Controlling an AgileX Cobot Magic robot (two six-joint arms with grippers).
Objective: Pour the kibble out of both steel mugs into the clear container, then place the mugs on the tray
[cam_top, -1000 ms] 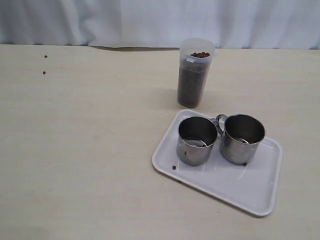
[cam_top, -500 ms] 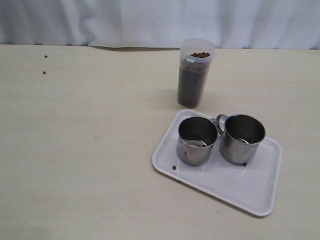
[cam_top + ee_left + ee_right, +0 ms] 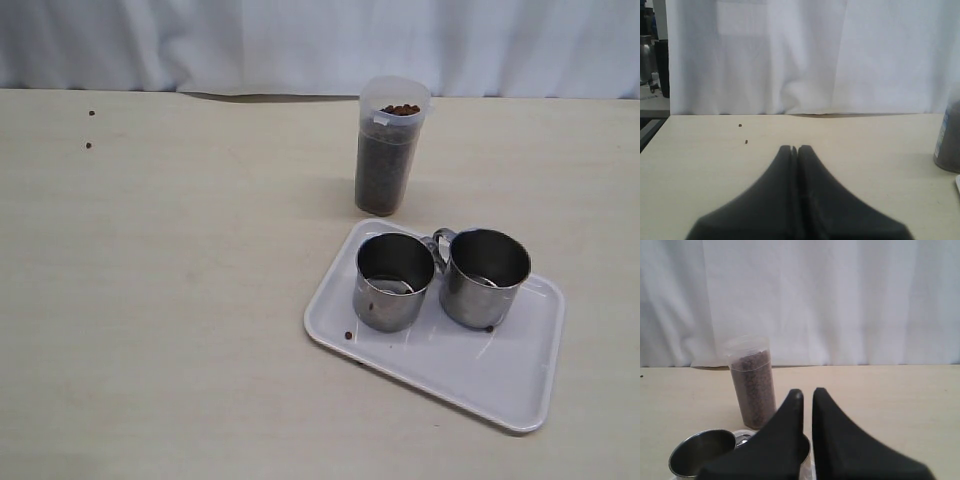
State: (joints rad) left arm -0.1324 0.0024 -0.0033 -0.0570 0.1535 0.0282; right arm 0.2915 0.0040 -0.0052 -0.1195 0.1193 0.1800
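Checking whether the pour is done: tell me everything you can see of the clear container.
The clear container is a tall, narrow cylinder of translucent plastic with a slightly wider rim, uncovered. It stands upright on the table just beyond the tray's far corner; whether they touch is unclear. Dark-brown kibble fills it almost to the rim. Nothing holds it.

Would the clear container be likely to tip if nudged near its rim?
Probably: the clear container is tall and narrow, so a high push could topple it. Nearly full of kibble, it likely feels heavy for its size.
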